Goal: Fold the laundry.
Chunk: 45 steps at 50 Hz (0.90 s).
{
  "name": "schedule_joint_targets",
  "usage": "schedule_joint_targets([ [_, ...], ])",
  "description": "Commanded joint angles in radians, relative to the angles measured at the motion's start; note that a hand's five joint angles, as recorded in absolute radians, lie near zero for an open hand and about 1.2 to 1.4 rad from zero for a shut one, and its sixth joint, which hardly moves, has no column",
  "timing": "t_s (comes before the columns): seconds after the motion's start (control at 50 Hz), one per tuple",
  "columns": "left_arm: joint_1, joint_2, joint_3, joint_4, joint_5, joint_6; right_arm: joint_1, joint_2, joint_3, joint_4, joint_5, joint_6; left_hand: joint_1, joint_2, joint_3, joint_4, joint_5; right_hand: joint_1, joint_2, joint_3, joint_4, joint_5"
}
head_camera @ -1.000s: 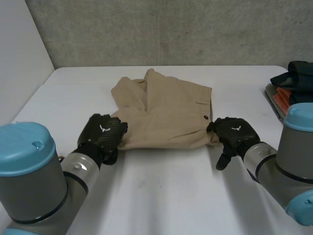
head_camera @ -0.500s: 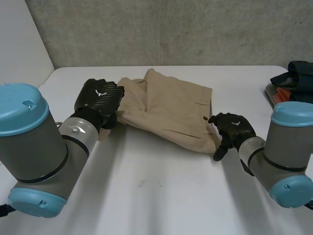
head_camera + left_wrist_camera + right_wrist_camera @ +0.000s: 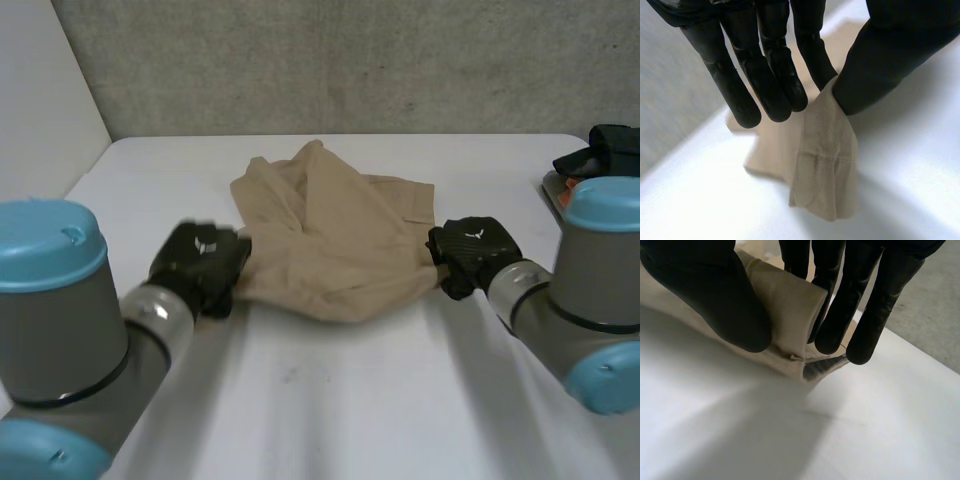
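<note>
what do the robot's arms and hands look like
The left arm and right arm are thick grey cylinders with rounded light-blue caps at the joints. The left hand and right hand are black, with a woven carbon-fibre look on the back, a small white emblem there, and smooth, round-tipped fingers.

1. The pile of dark folded clothes (image 3: 608, 148) at the white table's (image 3: 330, 400) far right corner is cut off by the picture's edge. It is also partly hidden behind the right arm's light-blue cap (image 3: 605, 205).
2. In the head view, the back of the black left hand (image 3: 200, 262) covers its own fingers and the corner of the beige cotton garment (image 3: 330, 250) that it pinches.
3. The black right hand (image 3: 470, 250) likewise hides its fingers and the garment's opposite corner.
4. In both wrist views, each hand's palm runs off the picture's edge.
5. The garment looks like a pair of trousers or shorts.
</note>
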Motion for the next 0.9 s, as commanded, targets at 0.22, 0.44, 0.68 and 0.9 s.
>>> schedule_joint_targets([
  [0.22,-0.056,0.052,-0.140,-0.179,0.006,0.061,-0.025,-0.255,0.207,0.305,-0.010,-0.515,0.264,0.197,0.202,0.194,0.235,0.435,0.217,0.211,0.209,0.238],
  [0.44,-0.032,-0.013,-0.114,0.131,-0.010,0.062,-0.018,-0.079,0.167,0.133,0.002,-0.308,-0.079,-0.145,-0.140,-0.149,-0.107,0.435,0.217,0.211,0.209,0.238],
  [0.68,0.001,0.038,-0.182,0.015,-0.008,0.045,-0.018,-0.079,0.179,0.069,0.015,-0.268,-0.749,-0.815,-0.810,-0.819,-0.777,0.435,0.217,0.211,0.209,0.238],
  [0.9,0.010,0.061,-0.237,-0.045,-0.002,0.028,-0.028,-0.077,0.179,0.031,0.053,-0.268,-0.746,-0.812,-0.807,-0.816,-0.774,0.435,0.217,0.211,0.209,0.238],
])
